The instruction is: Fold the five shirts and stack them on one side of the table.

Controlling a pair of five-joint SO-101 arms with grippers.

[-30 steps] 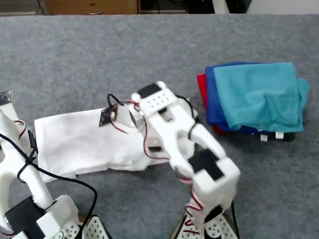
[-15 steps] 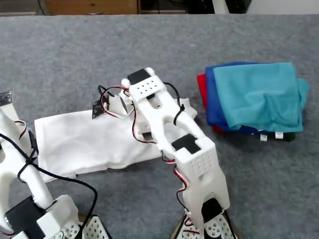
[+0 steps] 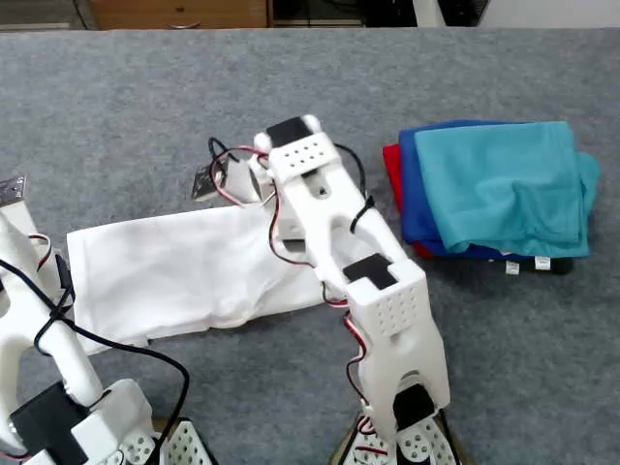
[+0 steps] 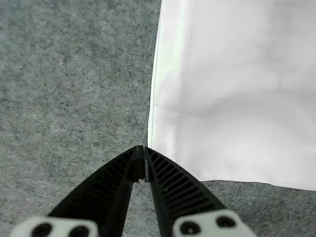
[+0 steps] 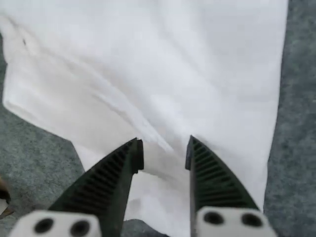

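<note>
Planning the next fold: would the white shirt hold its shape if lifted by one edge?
Probably floppy: the white fabric shirt shows soft creases, so a lifted edge would likely sag. It looks thin; pushed across the grey felt-like table, it may bunch up.

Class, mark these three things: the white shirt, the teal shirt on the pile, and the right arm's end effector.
white shirt (image 3: 174, 271): high view, middle of the cloth.
teal shirt (image 3: 504, 189): high view, its top face.
right end effector (image 5: 164, 143): right wrist view, midway between its fingertips.
</note>
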